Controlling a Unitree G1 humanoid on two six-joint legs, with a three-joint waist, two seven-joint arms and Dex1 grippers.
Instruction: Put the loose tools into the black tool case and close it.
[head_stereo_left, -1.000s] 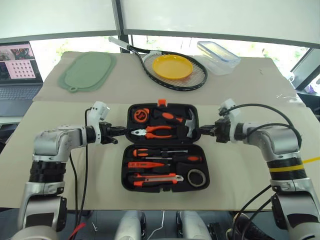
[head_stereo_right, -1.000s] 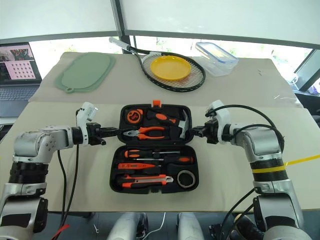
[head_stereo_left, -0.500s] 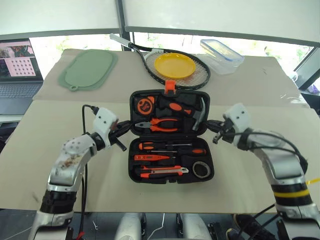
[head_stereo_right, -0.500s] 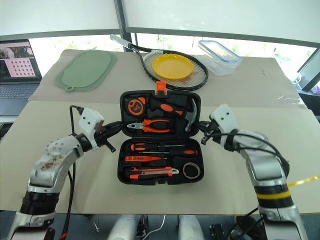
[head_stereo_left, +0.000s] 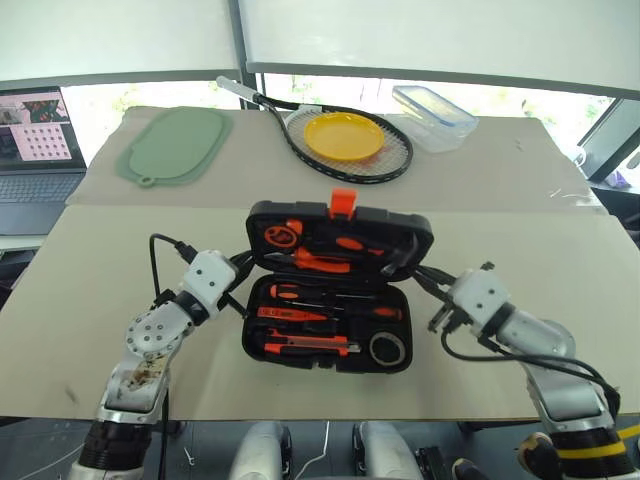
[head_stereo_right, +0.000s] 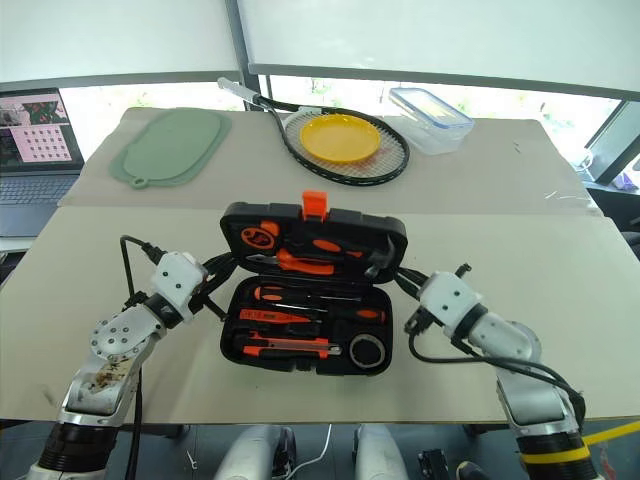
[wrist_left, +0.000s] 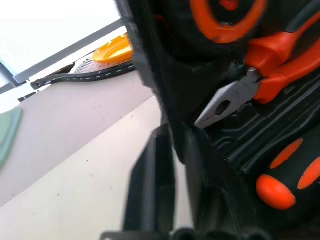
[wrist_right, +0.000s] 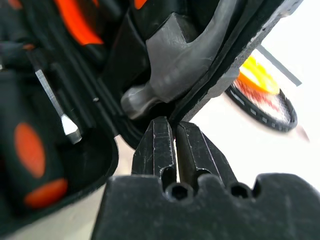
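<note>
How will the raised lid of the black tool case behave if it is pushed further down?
The lid looks stiff, so it should swing as one piece. The hammer and pliers clipped inside probably make it heavy, so it may drop shut quickly.

green mat (head_stereo_left: 174, 144) | yellow plate (head_stereo_left: 344, 135) on racket (head_stereo_left: 300, 118) | clear box (head_stereo_left: 434, 117) | laptop (head_stereo_left: 38, 145)

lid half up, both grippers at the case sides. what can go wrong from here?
1. The lid of the black tool case rests only against the fingertips of the left gripper and right gripper; it may slip and drop back open.
2. The hammer and pliers sit in the tilting lid and may fall out and block closure.
</note>
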